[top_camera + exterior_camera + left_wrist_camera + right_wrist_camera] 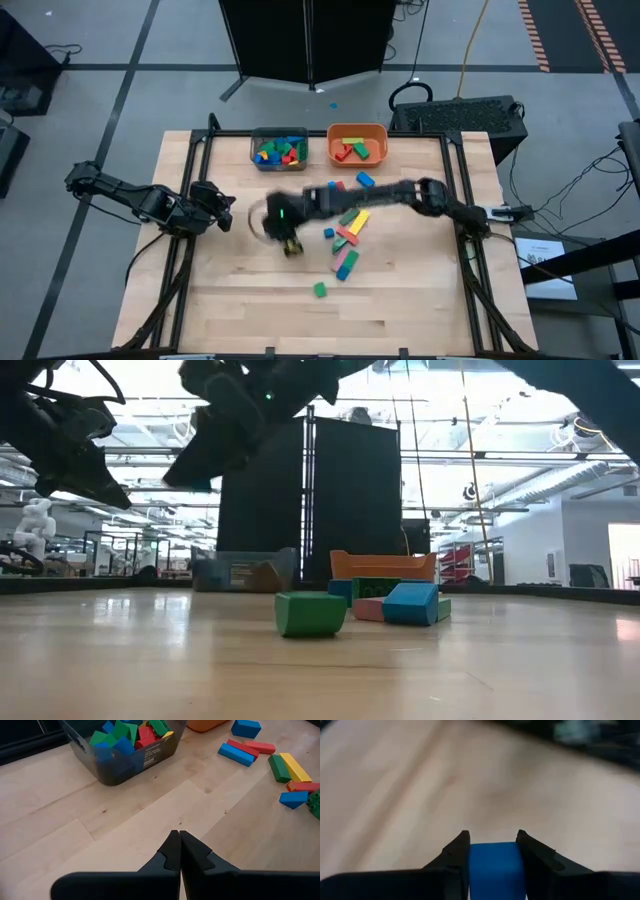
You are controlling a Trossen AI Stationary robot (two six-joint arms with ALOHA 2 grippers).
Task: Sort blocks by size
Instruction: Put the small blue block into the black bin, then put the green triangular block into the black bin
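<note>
My right gripper [493, 840] is shut on a blue block [495, 865]. In the high view the gripper [262, 220] reaches over the table's left middle, above the wood. My left gripper [176, 836] is shut and empty, and in the high view [226, 214] it is at the table's left, close to the right gripper. Loose blocks [346, 232], red, green, blue, yellow and pink, lie on the table at centre right. A green cube [319, 289] lies nearer the front and shows in the low view [310, 613]. My right gripper pinches the blue block between its two fingers, on two opposite sides [471, 862]. The block's end shows between the fingertips. It is lifted clear of the table.
A grey bin [254, 150] holding several blocks and an orange bin [383, 135] with a few blocks stand side by side at the table's far edge. A blue cube [365, 180] lies in front of the orange bin. Bare wood lies along the near edge.
</note>
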